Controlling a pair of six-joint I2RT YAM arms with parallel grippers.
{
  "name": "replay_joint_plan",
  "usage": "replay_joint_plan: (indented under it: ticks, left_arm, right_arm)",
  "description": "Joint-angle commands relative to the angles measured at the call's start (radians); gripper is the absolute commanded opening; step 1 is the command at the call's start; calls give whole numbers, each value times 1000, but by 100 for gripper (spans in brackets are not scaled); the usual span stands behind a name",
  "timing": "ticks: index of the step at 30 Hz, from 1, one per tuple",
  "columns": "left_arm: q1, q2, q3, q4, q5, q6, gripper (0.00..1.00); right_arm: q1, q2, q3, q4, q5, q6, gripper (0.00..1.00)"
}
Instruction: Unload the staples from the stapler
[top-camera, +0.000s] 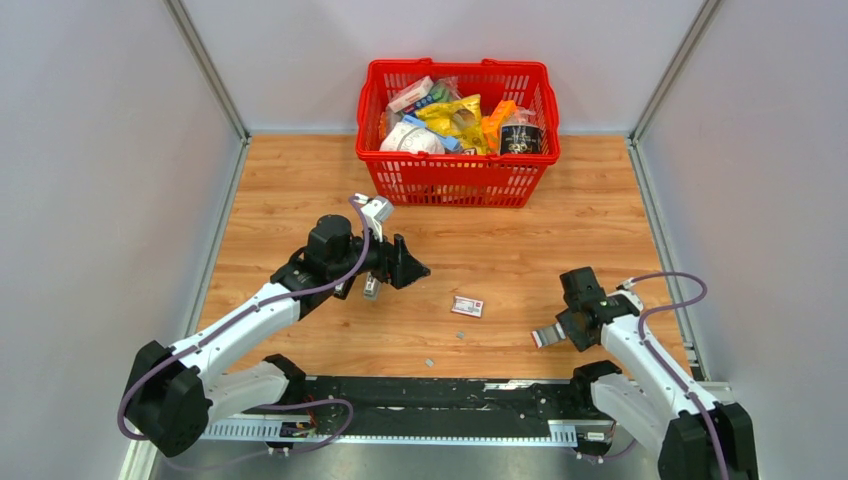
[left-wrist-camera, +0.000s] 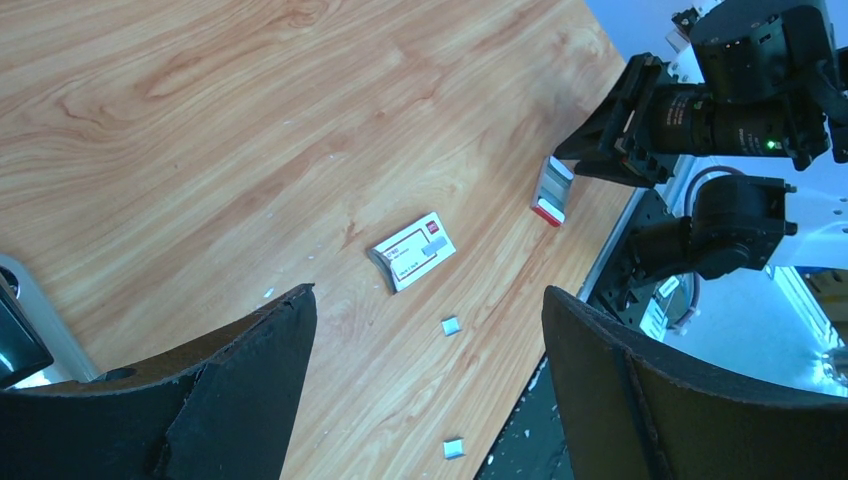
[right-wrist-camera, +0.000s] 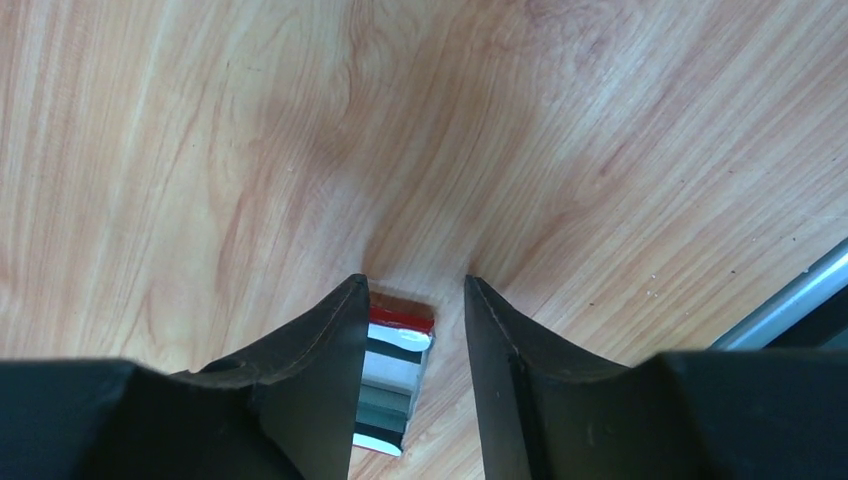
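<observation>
The small open box of staples with a red end is at my right gripper (top-camera: 566, 328), near the front right of the table. In the right wrist view the box (right-wrist-camera: 398, 370) sits between the fingers, against the left finger (right-wrist-camera: 320, 350). A gap shows between it and the right finger, and its red end is at the wood. My right gripper (right-wrist-camera: 415, 280) is narrowly open. Two small silvery staple bits (top-camera: 461, 334) (top-camera: 428, 362) lie loose on the wood; they also show in the left wrist view (left-wrist-camera: 451, 325) (left-wrist-camera: 454, 448). My left gripper (top-camera: 418, 268) (left-wrist-camera: 428, 292) is wide open and empty, above the table.
A small red-and-white box (top-camera: 467, 306) (left-wrist-camera: 412, 250) lies flat between the two grippers. A red basket (top-camera: 455, 182) full of packets stands at the back centre. Grey walls close in both sides. The black mounting rail (top-camera: 450, 390) runs along the near edge.
</observation>
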Motion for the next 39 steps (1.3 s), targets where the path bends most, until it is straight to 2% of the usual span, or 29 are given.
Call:
replay_joint_plan:
  ticks: [1, 6, 11, 13, 15, 16, 27, 39]
  left_arm:
    - [0, -11, -10, 45, 26, -2, 90]
    - [0, -11, -9, 46, 28, -4, 90]
    - [0, -11, -6, 42, 33, -4, 90]
    - [0, -13, -7, 40, 33, -2, 90]
    - [0, -13, -9, 42, 33, -4, 90]
    - [-1, -13, -7, 42, 36, -2, 90]
    - [0, -18, -9, 40, 57, -7, 90]
    - [0, -13, -10, 36, 62, -7, 90]
  right_arm:
    - [22, -38, 62, -89, 32, 49, 45]
    - [50, -101, 157, -195, 111, -8, 44]
    - [88, -61, 153, -171, 14, -89, 31]
    - [131, -35, 144, -176, 9, -83, 20]
    - [180, -21, 147, -182, -1, -69, 3]
    - [208, -19, 154, -194, 3, -57, 0]
    - [403, 79, 208, -340, 62, 75, 0]
    - [429, 151, 156, -294, 101, 138, 0]
